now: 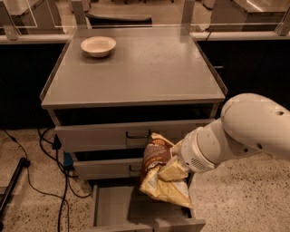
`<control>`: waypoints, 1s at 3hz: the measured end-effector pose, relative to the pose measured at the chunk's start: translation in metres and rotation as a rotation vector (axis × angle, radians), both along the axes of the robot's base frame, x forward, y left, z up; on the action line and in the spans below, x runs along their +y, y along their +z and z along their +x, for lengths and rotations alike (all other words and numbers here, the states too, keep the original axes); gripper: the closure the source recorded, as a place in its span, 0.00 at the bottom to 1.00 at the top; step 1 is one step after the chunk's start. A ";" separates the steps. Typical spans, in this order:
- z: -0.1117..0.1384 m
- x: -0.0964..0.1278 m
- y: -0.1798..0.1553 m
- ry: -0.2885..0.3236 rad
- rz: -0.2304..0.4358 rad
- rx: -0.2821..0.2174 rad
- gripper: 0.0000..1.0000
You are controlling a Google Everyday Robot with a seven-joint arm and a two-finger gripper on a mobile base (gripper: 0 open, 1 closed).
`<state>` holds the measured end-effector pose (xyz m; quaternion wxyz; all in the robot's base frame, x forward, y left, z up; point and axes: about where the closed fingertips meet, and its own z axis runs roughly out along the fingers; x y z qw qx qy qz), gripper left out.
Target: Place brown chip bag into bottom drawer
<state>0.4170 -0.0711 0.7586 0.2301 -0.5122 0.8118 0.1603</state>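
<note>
Lab: steel cabinet (136,77), glass-screened benches (253,11), cables (28,177); jaws grip brown chip bag (155,158) above drawer (113,210).

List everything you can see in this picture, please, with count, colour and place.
bowl: one, cream, back left of the cabinet top
cabinet: one, grey, centre
upper drawers: two, grey with dark handles, slightly open
bottom drawer: one, grey, pulled open
brown chip bag: one, brown and tan-yellow, held above the bottom drawer
cables: several, black, floor at left
arm: one, white, from the right
gripper: one, holding the bag
</note>
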 end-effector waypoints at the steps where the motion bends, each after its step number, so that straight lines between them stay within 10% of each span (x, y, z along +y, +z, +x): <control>1: 0.000 0.000 -0.003 -0.001 -0.003 0.001 1.00; 3: 0.013 -0.003 -0.053 -0.029 -0.022 0.044 1.00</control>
